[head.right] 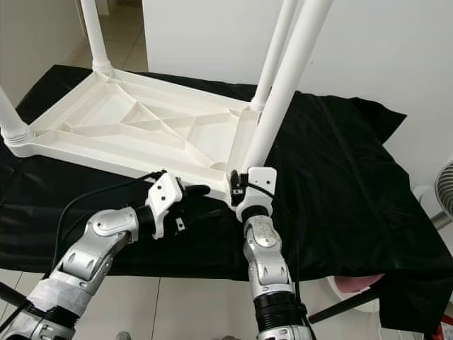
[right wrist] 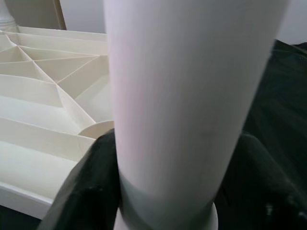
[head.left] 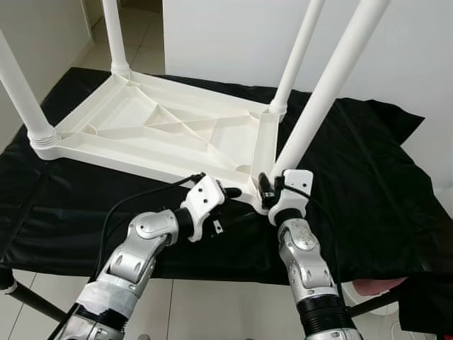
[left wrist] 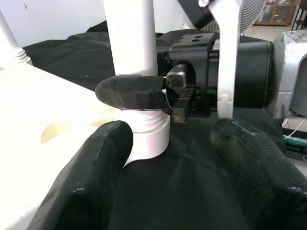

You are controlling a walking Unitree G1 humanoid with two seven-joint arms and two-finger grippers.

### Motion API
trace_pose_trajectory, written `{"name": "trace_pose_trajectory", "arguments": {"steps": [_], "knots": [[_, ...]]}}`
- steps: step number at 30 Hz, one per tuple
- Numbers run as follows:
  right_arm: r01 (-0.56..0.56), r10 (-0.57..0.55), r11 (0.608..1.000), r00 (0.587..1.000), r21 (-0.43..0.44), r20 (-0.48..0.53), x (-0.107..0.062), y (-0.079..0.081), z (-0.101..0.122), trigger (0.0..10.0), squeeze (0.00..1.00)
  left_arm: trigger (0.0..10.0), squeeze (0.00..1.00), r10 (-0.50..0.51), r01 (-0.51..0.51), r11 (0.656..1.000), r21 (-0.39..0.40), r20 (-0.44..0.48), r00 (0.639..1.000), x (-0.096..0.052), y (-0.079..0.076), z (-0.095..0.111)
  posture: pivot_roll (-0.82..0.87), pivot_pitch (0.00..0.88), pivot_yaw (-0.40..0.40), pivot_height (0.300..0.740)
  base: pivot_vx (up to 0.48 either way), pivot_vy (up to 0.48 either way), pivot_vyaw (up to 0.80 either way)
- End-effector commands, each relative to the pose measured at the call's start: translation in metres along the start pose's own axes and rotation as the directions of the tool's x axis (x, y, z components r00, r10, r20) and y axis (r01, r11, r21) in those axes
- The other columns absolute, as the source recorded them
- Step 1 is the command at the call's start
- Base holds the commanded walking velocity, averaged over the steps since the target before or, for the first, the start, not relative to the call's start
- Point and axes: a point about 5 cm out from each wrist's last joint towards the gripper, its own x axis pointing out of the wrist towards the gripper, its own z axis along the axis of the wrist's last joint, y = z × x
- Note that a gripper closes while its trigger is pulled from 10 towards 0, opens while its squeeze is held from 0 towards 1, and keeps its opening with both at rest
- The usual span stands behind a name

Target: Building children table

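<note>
Room: white walls (head.left: 233, 42) behind, pale tiled floor (head.left: 205, 312) below the near edge of the work surface.
Surface: a black cloth (head.left: 368, 177) covers a low support; it hangs down over the near edge and lies in folds on the right side.
Table top: the white plastic table top (head.left: 163, 131) lies upside down on the black cloth, its ribbed underside facing up, with diagonal ribs crossing in the middle.
Legs at the left: the near left leg (head.left: 21, 92) stands upright in its corner socket; the far left leg (head.left: 115, 35) stands in the far corner.
Left gripper: the left gripper (head.left: 237, 193) reaches from the lower left toward the near right corner of the table top. In the left wrist view its two fingers (left wrist: 91, 177) are spread apart, with the base of the near right leg and the black cloth between them; they do not close on anything.
Legs at the right: the far right leg (head.left: 297, 57) stands in its socket; the near right leg (head.left: 329, 88) leans up to the right from the near right corner, its ringed foot (left wrist: 148, 132) sitting in the socket.
Right gripper: the right gripper (head.left: 267, 188) is at the bottom of the near right leg, and its fingers (right wrist: 86, 191) are pinching this leg from both sides, just above the socket.
Far right: a pink object (head.left: 375, 287) shows under the cloth edge, and part of a fan (head.right: 444, 188) near the wall.
</note>
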Motion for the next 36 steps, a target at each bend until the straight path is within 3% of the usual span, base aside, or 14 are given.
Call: {"name": "trace_pose_trajectory", "arguments": {"steps": [1,6,7,9,10,13,17,22,25,26,27,34,35,36], "knots": [[-0.012,0.012,1.0,1.0,0.013,0.002,-0.001,-0.008,-0.001,10.0,1.0,10.0,0.0,0.027,-0.027,1.0,0.009,0.002,1.0,0.002,0.003,0.001,-0.02,0.0,-0.113,0.74,0.0,0.0,0.0],[-0.093,0.093,0.996,0.995,0.003,0.029,-0.001,-0.019,0.006,10.0,1.0,10.0,0.0,0.031,-0.031,0.999,0.012,0.004,1.0,0.002,0.004,0.002,-0.02,0.0,-0.108,0.74,0.0,0.0,0.0],[-0.176,0.176,0.984,0.984,0.002,0.013,-0.001,-0.025,0.007,10.0,1.0,10.0,0.0,0.031,-0.031,0.999,0.013,0.004,1.0,0.001,0.005,0.002,-0.02,0.0,-0.105,0.74,0.0,0.0,0.0],[-0.219,0.219,0.976,0.976,-0.014,-0.006,0.0,-0.03,0.006,10.0,1.0,10.0,0.0,0.032,-0.032,0.999,0.015,0.003,0.999,0.001,0.005,0.002,-0.02,0.0,-0.097,0.74,0.0,0.0,0.0],[-0.234,0.234,0.972,0.972,-0.027,-0.014,0.0,-0.032,0.006,10.0,0.04,10.0,0.0,0.032,-0.032,0.999,0.015,0.003,0.999,0.0,0.006,0.002,-0.02,0.0,-0.097,0.74,0.0,0.0,0.0],[-0.334,0.332,0.941,0.942,-0.06,-0.042,0.0,-0.036,0.005,10.0,0.04,10.0,0.0,0.033,-0.033,0.999,0.016,0.002,0.999,0.0,0.006,0.002,-0.02,0.0,-0.093,0.74,0.0,0.0,0.0],[-0.519,0.508,0.846,0.854,-0.123,-0.112,0.005,-0.045,0.003,10.0,0.0,10.0,0.0,0.016,-0.016,1.0,0.012,0.005,1.0,0.002,0.004,0.003,-0.02,0.0,-0.085,0.74,0.0,0.0,0.0],[-0.594,0.578,0.791,0.804,-0.142,-0.144,0.008,-0.045,0.002,10.0,0.0,10.0,0.0,0.006,-0.006,1.0,0.012,0.007,1.0,0.004,0.002,0.003,-0.02,0.0,-0.086,0.74,0.0,0.0,0.0],[-0.674,0.648,0.72,0.738,-0.162,-0.188,0.019,-0.04,0.002,10.0,0.0,10.0,0.0,-0.001,0.001,1.0,0.015,0.009,1.0,0.005,0.002,0.004,-0.01,0.0,-0.086,0.74,0.0,0.0,0.0],[-0.674,0.648,0.72,0.738,-0.162,-0.188,0.019,-0.04,0.002,10.0,0.0,10.0,0.0,-0.001,0.001,1.0,0.015,0.009,1.0,0.005,0.002,0.004,-0.01,0.0,-0.086,0.74,0.0,0.0,0.0],[-0.7,0.669,0.694,0.713,-0.168,-0.21,0.026,-0.038,0.002,10.0,0.0,10.0,0.0,-0.003,0.003,1.0,0.017,0.011,1.0,0.005,0.002,0.005,-0.01,0.0,-0.083,0.74,0.0,0.0,0.0],[-0.719,0.68,0.672,0.694,-0.176,-0.235,0.034,-0.038,0.002,10.0,0.0,10.0,0.0,-0.008,0.008,1.0,0.022,0.011,1.0,0.006,0.003,0.006,0.0,0.0,-0.077,0.74,0.0,0.0,0.0],[-0.726,0.686,0.666,0.686,-0.172,-0.242,0.036,-0.038,0.002,5.6,0.0,10.0,0.0,-0.01,0.009,1.0,0.022,0.011,1.0,0.006,0.003,0.006,0.0,0.0,-0.073,0.74,0.0,0.0,0.0],[-0.726,0.686,0.666,0.686,-0.172,-0.242,0.036,-0.038,0.002,5.6,0.0,10.0,0.0,-0.01,0.009,1.0,0.022,0.011,1.0,0.006,0.003,0.006,0.0,0.0,-0.073,0.74,0.0,0.0,0.0]]}}
